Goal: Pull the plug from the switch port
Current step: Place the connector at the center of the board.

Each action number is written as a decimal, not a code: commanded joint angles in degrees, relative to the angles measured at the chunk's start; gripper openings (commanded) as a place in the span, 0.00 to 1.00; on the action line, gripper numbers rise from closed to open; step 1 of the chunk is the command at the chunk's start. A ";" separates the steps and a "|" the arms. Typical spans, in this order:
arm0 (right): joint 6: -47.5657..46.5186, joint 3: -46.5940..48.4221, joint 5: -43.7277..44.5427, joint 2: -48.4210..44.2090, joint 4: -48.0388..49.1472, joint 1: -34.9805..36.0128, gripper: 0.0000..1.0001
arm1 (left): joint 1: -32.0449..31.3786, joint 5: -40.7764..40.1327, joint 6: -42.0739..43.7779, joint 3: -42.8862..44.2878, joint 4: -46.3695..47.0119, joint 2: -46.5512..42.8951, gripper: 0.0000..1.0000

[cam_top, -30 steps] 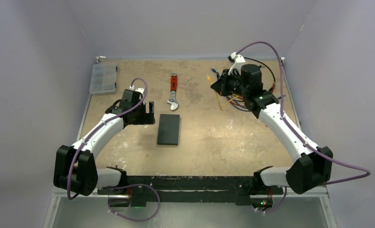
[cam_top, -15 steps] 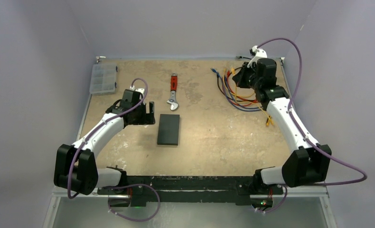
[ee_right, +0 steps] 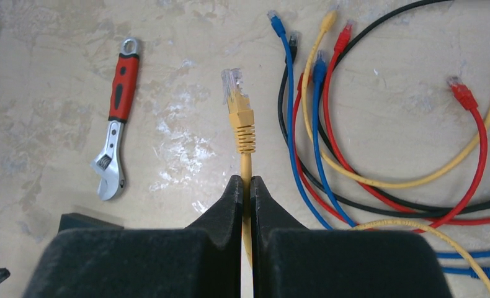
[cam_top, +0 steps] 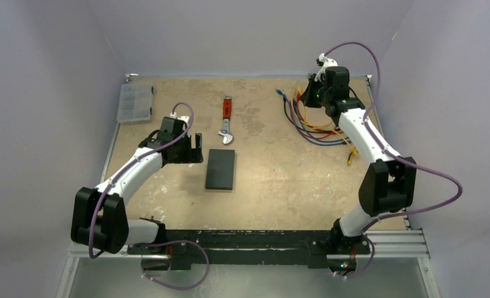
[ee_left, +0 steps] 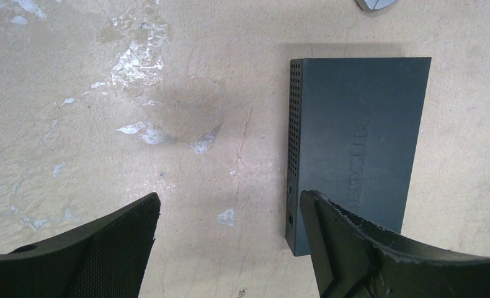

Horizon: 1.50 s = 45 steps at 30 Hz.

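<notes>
On the table (cam_top: 280, 186), top external view: the switch (cam_top: 220, 169) lies flat near the middle, with no cable entering it. The left gripper (cam_top: 195, 148) hovers just beside its far left corner, jaws spread, nothing between them. A wrench (cam_top: 227, 120) lies just beyond the switch, and a clear compartment box (cam_top: 134, 102) sits at the far left corner. The right gripper (cam_top: 306, 97) is at the far right, above a tangle of loose cables (cam_top: 314, 127) and well apart from the switch. Its jaws are too small to read here.

Left wrist view: the left gripper (ee_left: 228, 205) stands wide open and empty over bare table. Its right finger (ee_left: 354, 248) overlaps the near corner of the switch (ee_left: 360, 130) in the picture; whether they touch cannot be told. The switch shows a perforated side wall, and its ports are out of sight.

Right wrist view: the right gripper (ee_right: 245, 183) is closed tight on a yellow cable (ee_right: 245, 133), pinched just behind its ribbed boot. The plug (ee_right: 232, 84), clear-tipped, points away from the fingers and sits in no port. The loose cables (ee_right: 329, 149), in blue, red, black and yellow, lie looped to the right, and the wrench (ee_right: 115, 139) lies to the left.
</notes>
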 commanded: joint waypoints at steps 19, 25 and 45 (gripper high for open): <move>-2.11 22.73 -1.59 23.48 -3.84 -0.23 0.00 | 0.33 0.83 0.87 1.15 0.54 0.39 0.83; -2.11 26.13 -0.05 27.60 -4.66 -0.27 0.06 | 0.33 1.09 0.86 1.15 0.61 0.47 0.83; -1.77 23.18 4.92 23.84 -2.48 -0.29 0.82 | 0.33 1.09 0.90 1.17 0.54 0.26 0.83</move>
